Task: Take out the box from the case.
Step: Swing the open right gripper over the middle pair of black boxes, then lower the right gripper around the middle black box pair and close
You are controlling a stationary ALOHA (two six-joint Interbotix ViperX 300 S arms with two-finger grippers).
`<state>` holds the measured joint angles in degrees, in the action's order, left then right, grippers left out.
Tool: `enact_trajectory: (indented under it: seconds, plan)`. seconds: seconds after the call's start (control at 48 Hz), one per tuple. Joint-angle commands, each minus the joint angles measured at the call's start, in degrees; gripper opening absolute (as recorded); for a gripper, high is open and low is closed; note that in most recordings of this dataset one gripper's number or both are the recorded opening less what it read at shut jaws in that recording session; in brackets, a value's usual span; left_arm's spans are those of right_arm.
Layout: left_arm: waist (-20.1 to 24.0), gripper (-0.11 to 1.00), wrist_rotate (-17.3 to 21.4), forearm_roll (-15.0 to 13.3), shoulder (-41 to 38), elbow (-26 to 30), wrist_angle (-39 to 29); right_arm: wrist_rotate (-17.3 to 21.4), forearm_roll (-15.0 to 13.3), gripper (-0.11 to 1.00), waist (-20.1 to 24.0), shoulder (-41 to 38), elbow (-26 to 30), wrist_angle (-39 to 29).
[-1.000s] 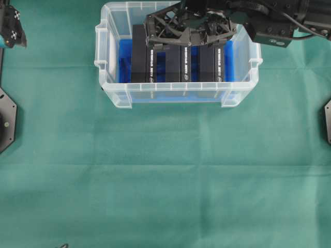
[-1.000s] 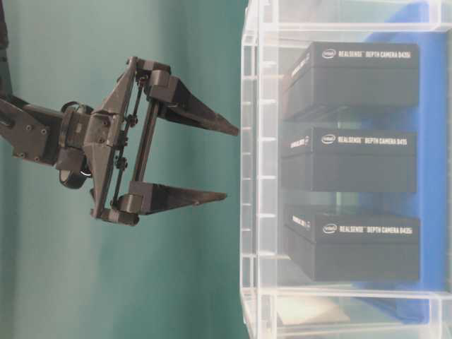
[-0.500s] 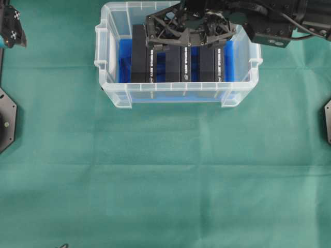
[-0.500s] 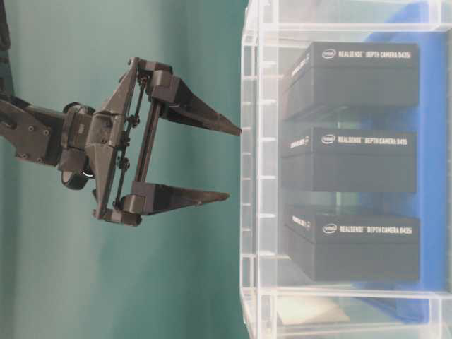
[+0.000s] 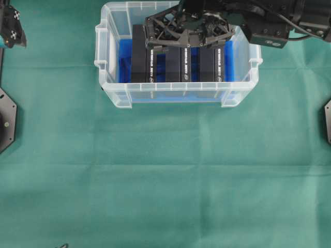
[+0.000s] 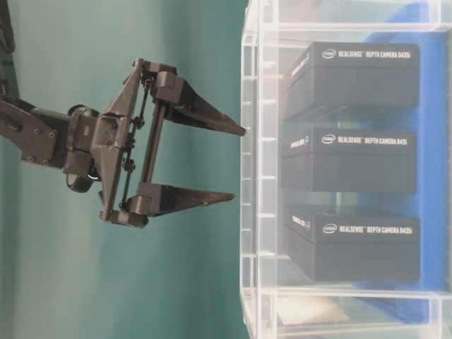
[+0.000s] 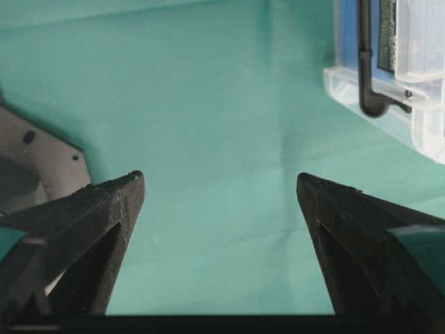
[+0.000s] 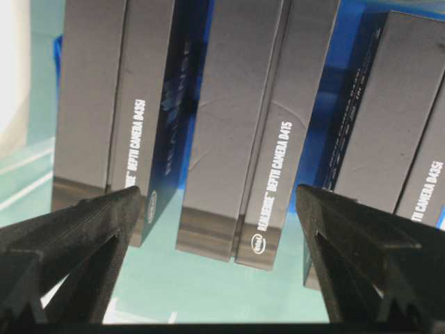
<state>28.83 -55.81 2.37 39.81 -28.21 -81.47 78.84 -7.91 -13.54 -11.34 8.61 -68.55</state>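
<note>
**RealSense boxes standing in the case, right gripper poised above**

Overhead view. RealSense camera boxes, three of them, stand on edge side by side inside the clear plastic case (image 5: 177, 93), with gaps between them that show the blue cloth (image 5: 124, 59) lining its bottom. The middle box (image 5: 172, 64) is the likely target. The right gripper (image 5: 186, 37) hangs over the row, jaws spread wide, holding nothing. Its spread appears chosen to straddle one box with room on each side. The left gripper (image 5: 11, 28) sits at the far left edge of the green tablecloth (image 5: 165, 175), well apart from the case.

Table-level view. The right gripper (image 6: 233, 162) is outside the case rim (image 6: 248, 169), fingertips near it. The three boxes (image 6: 349, 159) lie inside, untouched.

Left wrist view. The left gripper (image 7: 219, 202) has its jaws wide, with only green cloth between them. A corner of the case (image 7: 379, 83) shows at upper right. This arm seems parked clear of the work.

Right wrist view. The middle box (image 8: 240, 139) lies between the open fingers (image 8: 76, 223). The left box (image 8: 115, 104) and right box (image 8: 389, 118) sit near the fingertips, so the descent calls for fingers entering the gaps.
</note>
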Motion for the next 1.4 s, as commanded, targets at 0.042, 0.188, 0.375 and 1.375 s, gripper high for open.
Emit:
enact_trajectory:
  seconds: [0.042, 0.188, 0.375, 1.375]
  plan:
    - [0.26, 0.96, 0.0, 0.26, 0.0, 0.62, 0.26, -0.09, 0.0, 0.96, 0.18, 0.53, 1.32, 0.26]
    - [0.26, 0.96, 0.0, 0.26, 0.0, 0.62, 0.26, -0.18, -0.09, 0.96, 0.26, 0.26, 1.14, 0.26]
    - [0.26, 0.96, 0.0, 0.26, 0.0, 0.44, 0.26, -0.18, -0.35, 0.96, 0.18, -0.18, 0.62, 0.44]
    - [0.26, 0.96, 0.26, 0.26, 0.18, -0.18, 0.26, -2.37, -0.62, 0.96, -0.53, -3.87, -1.67, 1.58]
